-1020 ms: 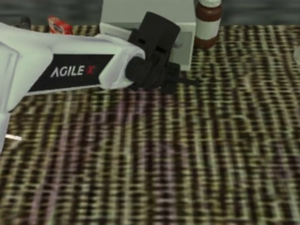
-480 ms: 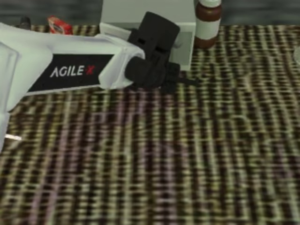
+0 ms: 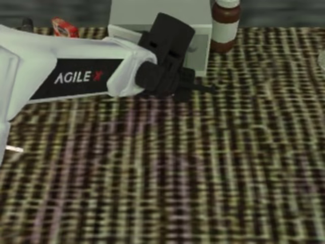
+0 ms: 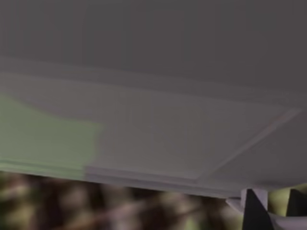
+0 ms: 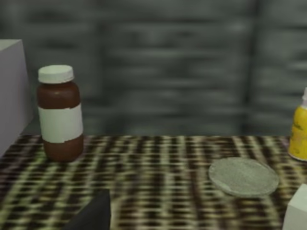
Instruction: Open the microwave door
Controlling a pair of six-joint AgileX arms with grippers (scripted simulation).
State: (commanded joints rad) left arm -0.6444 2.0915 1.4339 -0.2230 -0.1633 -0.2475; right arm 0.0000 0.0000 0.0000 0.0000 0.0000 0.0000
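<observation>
The left end effector (image 3: 195, 86) is reaching across the far part of the tabletop (image 3: 203, 168) and sitting right against the front of the microwave (image 3: 152, 12), low on the door side; whether its fingers are released or clenched cannot be told from these views, since the black wrist housing is covering them from above. In the left wrist view the microwave door (image 4: 158, 120) is filling nearly the whole picture as a pale grey panel seen very close, with a greenish patch at one side and the woven tabletop showing beneath its lower edge. The microwave is standing at the far edge, left of centre, with a brown-and-white jar (image 3: 225, 23) just beside it on the right and a small red packet (image 3: 64, 27) off to its left. The right wrist view is showing the same jar, a flat grey disc (image 5: 243, 176) lying on the tabletop, and a yellow bottle (image 5: 299, 132) beyond it; the right end effector is out of the overhead picture.
</observation>
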